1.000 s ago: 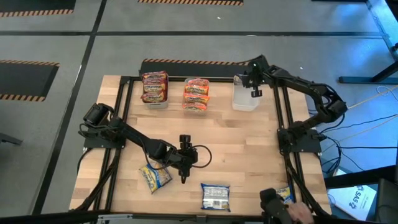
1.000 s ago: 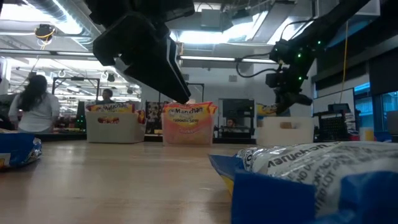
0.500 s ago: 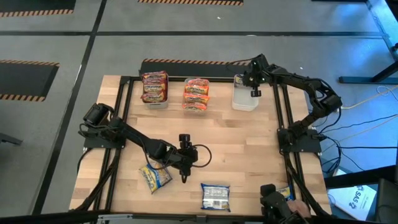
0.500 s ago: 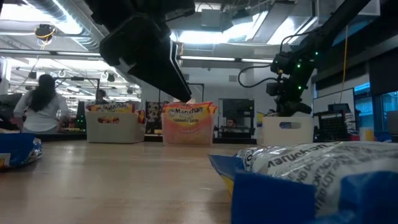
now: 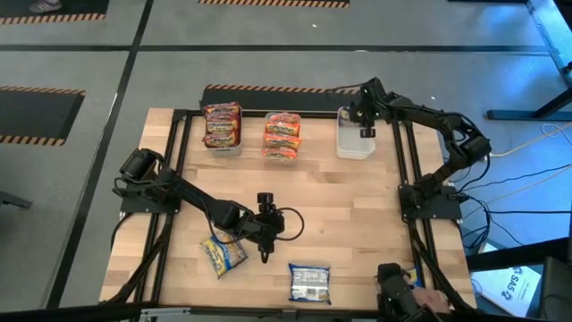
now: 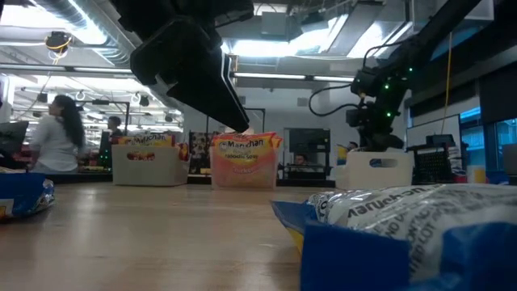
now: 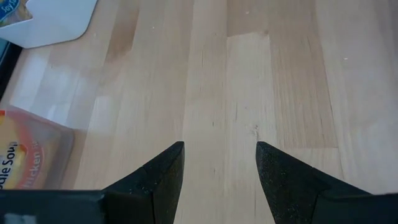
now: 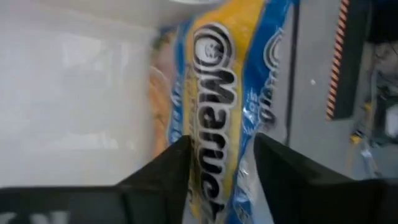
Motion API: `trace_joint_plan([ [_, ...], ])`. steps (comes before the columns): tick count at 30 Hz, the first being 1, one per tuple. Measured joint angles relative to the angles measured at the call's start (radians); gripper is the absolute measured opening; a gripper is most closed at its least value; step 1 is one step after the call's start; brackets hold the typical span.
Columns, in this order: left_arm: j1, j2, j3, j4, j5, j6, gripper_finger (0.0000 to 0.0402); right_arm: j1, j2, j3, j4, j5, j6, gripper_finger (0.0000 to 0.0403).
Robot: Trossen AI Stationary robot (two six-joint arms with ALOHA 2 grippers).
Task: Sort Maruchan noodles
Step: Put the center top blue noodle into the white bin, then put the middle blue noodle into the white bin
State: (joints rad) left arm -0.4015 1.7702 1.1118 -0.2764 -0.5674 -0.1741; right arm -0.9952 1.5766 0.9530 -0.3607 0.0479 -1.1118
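Note:
My right gripper (image 5: 365,125) is down in the white bin (image 5: 355,144) at the table's far right, letting go of a blue-yellow Maruchan packet (image 8: 227,81). In the low view it (image 6: 376,137) dips behind the bin's wall (image 6: 376,171). My left gripper (image 5: 264,250) hovers open over bare wood (image 7: 221,124) in the near middle of the table. A blue-yellow packet (image 5: 222,255) lies flat to its left. A blue-white packet (image 5: 309,282) lies flat near the near edge. My right gripper is opening its two fingers around the blue-yellow packet at the packet's end (image 8: 221,177) nearest the gripper. The fingers come from above, pointing down into the bin. The printed face bulges out beyond the fingers, beside the bin's white inner wall (image 8: 74,93).
A bin of dark red packets (image 5: 222,125) and one of pink-orange packets (image 5: 282,134) stand along the far edge. A person's hand (image 5: 420,300) and another packet (image 5: 409,277) are at the near right corner. The table's middle (image 5: 340,206) is bare wood.
My right gripper has come down with its packet into the white bin, shifting slightly toward the far edge. The hand at the near right corner has moved a little.

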Motion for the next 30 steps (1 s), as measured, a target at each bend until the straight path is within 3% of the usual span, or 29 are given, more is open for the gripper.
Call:
trace_joint_plan([
  [3, 0.0, 0.0, 0.0, 0.0, 0.0, 0.0, 0.0194, 0.014, -0.001, 0.028, -0.01, 0.065, 0.022, 0.0187],
  [8, 0.0, 0.0, 0.0, 0.0, 0.0, 0.0, 0.0194, 0.029, -0.003, 0.103, -0.047, 0.075, 0.108, 0.0214],
  [18, 0.0, 0.0, 0.0, 0.0, 0.002, -0.002, 0.0194, 0.077, -0.005, 0.147, -0.147, 0.105, 0.141, 0.022],
  [24, 0.0, 0.0, 0.0, 0.007, 0.002, -0.002, 0.0194, 0.188, -0.06, 0.224, -0.275, 0.123, 0.243, 0.0221],
  [27, 0.0, 0.0, 0.0, 0.038, 0.003, 0.0, 0.0194, 0.285, -0.09, 0.286, -0.4, 0.079, 0.432, 0.0221],
  [30, 0.0, 0.0, 0.0, 0.061, 0.007, 0.0, 0.0194, 0.383, -0.129, 0.319, -0.518, -0.066, 0.552, 0.0221],
])
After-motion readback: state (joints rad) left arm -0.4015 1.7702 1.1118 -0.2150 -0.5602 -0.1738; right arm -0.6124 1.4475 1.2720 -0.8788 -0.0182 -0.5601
